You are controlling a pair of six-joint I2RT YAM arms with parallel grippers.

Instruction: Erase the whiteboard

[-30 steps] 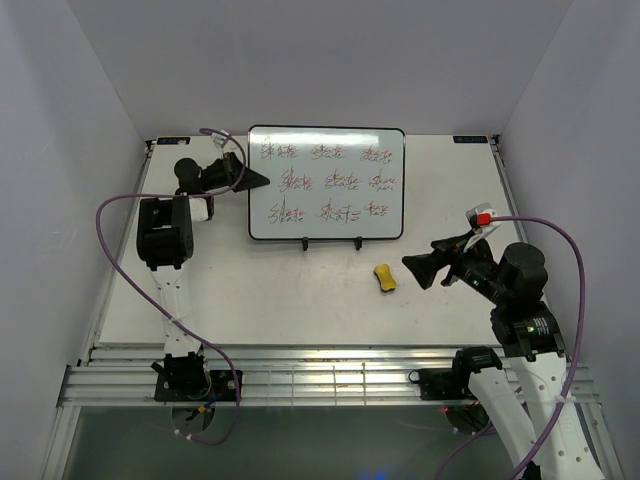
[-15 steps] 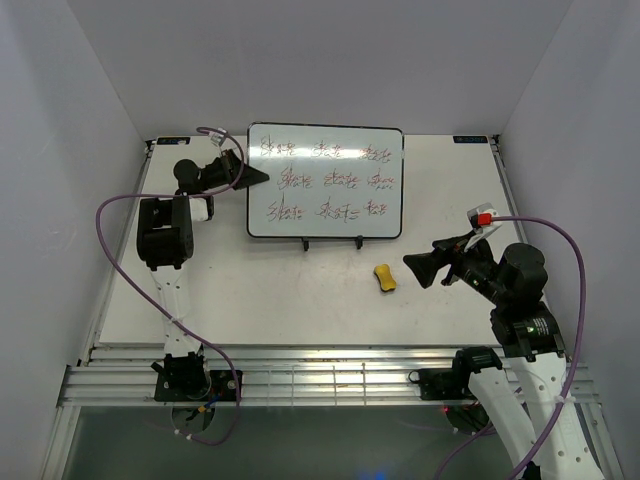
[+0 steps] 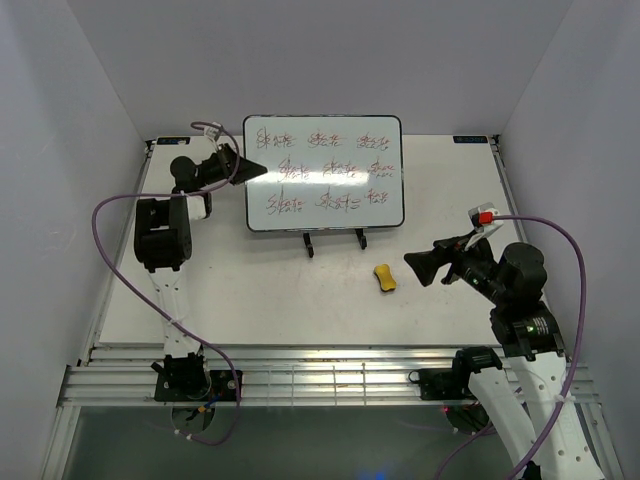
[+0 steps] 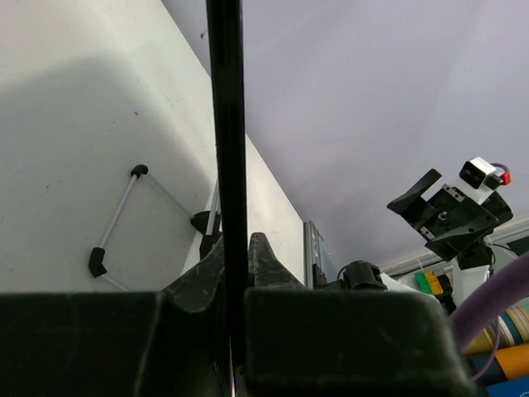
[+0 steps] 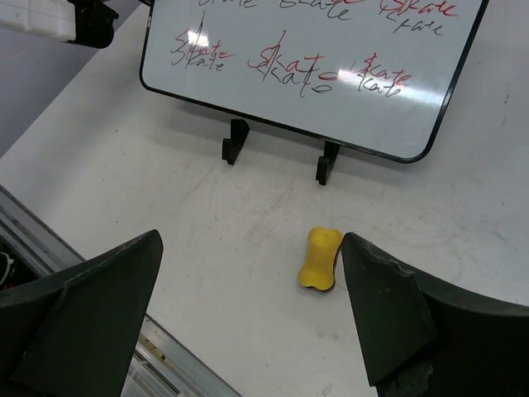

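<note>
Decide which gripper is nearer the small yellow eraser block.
Right. The right gripper, jaws open, is just right of the yellow eraser; the left gripper is far off, jaws shut on the left edge of the glossy white rectangular whiteboard.

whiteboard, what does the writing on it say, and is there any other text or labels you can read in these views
"Skate": handwritten in red and black on the whiteboard, repeated along its rows in the right wrist view.
In the top view the same nine scribbles are too small to read.
Small blue sticker at the far right: too small to read.
No other text is legible.
</note>
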